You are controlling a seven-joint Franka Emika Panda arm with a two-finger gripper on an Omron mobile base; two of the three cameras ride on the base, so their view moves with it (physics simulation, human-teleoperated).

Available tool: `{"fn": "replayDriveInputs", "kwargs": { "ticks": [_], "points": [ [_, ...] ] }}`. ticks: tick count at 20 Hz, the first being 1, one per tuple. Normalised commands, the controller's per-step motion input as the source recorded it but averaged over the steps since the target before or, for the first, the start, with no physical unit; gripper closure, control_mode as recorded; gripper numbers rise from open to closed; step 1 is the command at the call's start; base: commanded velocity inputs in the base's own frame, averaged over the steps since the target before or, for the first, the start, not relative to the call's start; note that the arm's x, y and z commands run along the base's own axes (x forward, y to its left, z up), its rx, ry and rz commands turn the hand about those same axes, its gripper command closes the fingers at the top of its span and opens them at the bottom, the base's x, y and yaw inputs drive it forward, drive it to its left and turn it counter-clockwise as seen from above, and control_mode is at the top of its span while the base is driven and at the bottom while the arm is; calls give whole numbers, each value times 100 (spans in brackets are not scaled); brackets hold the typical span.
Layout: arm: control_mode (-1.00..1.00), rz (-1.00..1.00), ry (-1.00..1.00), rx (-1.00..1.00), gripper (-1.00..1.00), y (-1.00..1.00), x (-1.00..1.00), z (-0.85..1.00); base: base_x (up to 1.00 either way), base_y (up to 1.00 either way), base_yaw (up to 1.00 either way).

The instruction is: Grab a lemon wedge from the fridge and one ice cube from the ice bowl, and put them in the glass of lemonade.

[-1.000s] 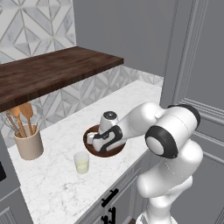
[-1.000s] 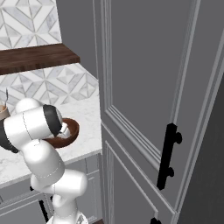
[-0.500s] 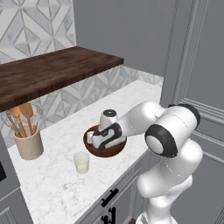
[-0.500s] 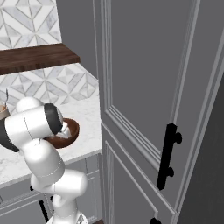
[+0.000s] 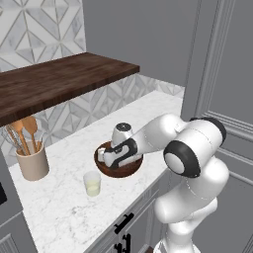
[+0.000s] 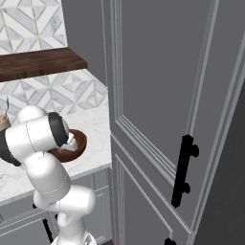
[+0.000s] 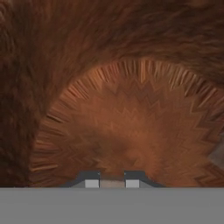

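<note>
End effector (image 5: 106,157) sits down in the low round dark brown wooden bowl (image 5: 129,169) mid-tabletop, fingers nearly together; can't tell if ice is caught. I'd lift straight, slowly, toward the small clear lemonade tumbler (image 5: 92,183) just left

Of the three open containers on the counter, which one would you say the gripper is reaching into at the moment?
The ice bowl, the low, wide dark brown one. The gripper sits inside its rim, while the glass of lemonade and the beige utensil cup stand apart to its left.
</note>
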Motion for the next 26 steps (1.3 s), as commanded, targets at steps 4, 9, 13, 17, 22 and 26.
{"fn": "replayDriveInputs", "kwargs": {
  "ticks": [4,9,13,17,22,26],
  "points": [
    [-100,0,2,0,100,0,0,6,0,0,0],
    [-100,0,0,0,100,0,-6,65,0,0,0],
    [-100,0,0,-1,100,1,-3,92,0,0,0],
    [-100,0,0,-4,100,7,0,61,0,0,0],
    [-100,0,0,1,100,0,0,23,0,0,0],
    [-100,0,-2,2,100,0,0,24,0,0,0]
  ]
}}
